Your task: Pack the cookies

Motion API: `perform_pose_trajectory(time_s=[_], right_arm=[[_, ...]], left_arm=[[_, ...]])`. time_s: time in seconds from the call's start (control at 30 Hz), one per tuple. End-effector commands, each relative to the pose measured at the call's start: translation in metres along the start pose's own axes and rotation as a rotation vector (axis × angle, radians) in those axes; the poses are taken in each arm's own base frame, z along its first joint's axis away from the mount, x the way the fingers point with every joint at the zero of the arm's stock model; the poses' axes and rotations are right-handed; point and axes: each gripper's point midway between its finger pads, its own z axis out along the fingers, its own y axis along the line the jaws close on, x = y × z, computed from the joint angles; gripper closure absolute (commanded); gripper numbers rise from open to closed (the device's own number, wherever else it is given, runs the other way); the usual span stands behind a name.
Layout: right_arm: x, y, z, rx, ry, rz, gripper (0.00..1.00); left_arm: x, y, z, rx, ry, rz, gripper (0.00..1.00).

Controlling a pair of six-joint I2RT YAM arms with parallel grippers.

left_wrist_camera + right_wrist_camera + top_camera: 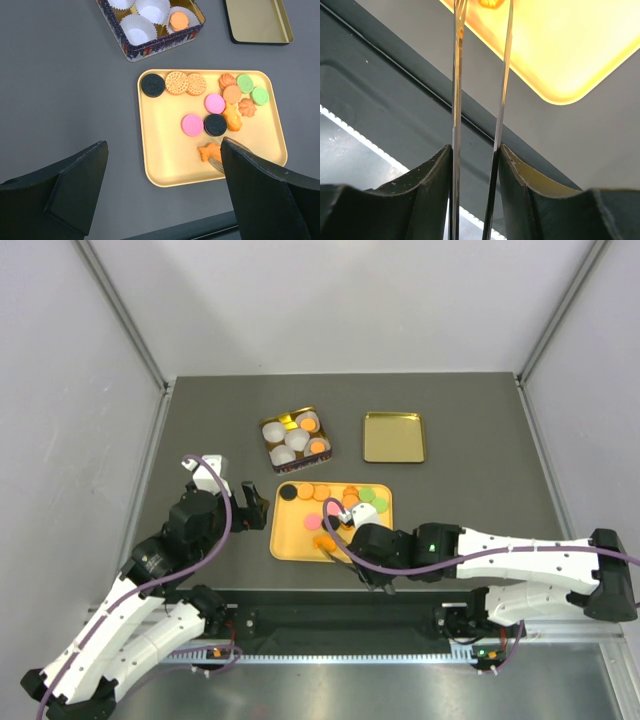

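Cookies: most of the cookies (215,103) lie on a yellow tray (160,170); they are orange, pink, green and black, crowded toward its far and right parts.
Packed so far: the top view shows orange discs in two of the white paper cups (284,454) in the tin (268,426). The left wrist view cuts the tin off and shows only one of them.
Lid: a gold lid (394,436) lies flat on the dark surface (460,480), right of the tin and apart from it.
Left hand: the left hand (250,506) is released, its fingers (75,185) spread wide. It hangs over the surface just beside the tray's left edge, holding nothing.
Right hand: the right hand (475,165) is clenched on a pair of thin metal tweezers (456,100), one blade against each finger.
Tweezer tips: the right wrist view shows the blades reaching over the tray's near edge to an orange cookie (490,2) at the top of the frame. It is cropped there, so I cannot tell whether it is pinched.
Same cookie, left wrist view: it lies alone near the middle of the tray's front part, with a metal tip just beside it.
Top view only: both arms, with the right one reaching in over the tray's near right corner.
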Motion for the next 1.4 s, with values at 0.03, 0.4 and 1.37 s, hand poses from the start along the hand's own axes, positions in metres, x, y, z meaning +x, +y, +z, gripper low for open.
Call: perform_pose_trajectory(time_s=[0.03, 0.4, 1.37], right_arm=[[-0.018, 0.005, -0.007, -0.026, -0.056, 0.003, 0.61], [-0.016, 0.001, -0.001, -0.036, -0.037, 0.011, 0.65], [-0.105, -0.012, -0.05, -0.069, -0.246, 0.076, 0.75]], left_arm=[[-0.004, -0.001, -0.001, 0.002, -0.015, -0.001, 0.01], [-0.004, 0.0, -0.002, 0.001, -0.019, -0.002, 0.01], [-0.004, 0.0, 0.0, -0.002, -0.016, -0.002, 0.01]])
